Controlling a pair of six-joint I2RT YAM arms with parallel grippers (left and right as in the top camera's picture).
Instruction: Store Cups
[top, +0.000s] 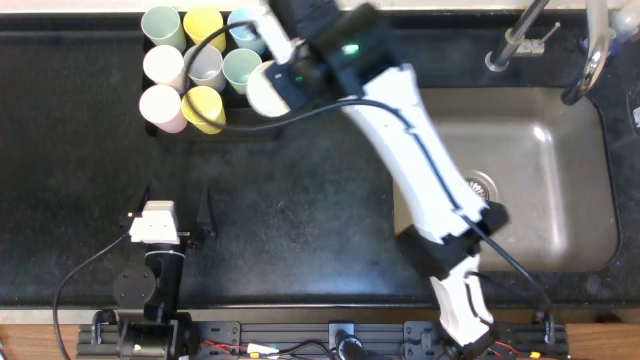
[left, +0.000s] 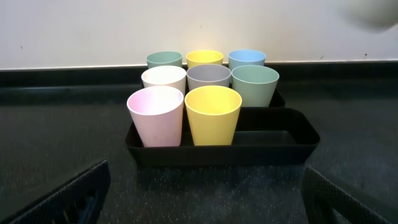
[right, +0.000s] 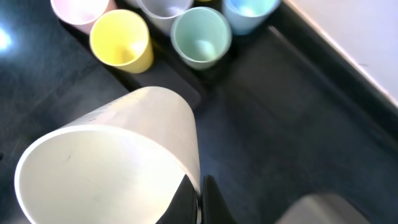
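While aloft near the tray (left: 273, 148), right gripper (right: 200, 198) tight on white cup (right: 118, 155); left gripper (left: 205, 186) wide apart.

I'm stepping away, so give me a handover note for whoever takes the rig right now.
Right gripper: shut on a white cup, lifted near the tray.
Left gripper: open, empty, back from the tray.
Done: eight cups stand in the tray.
Left: set the white cup in the free corner slot, then release.
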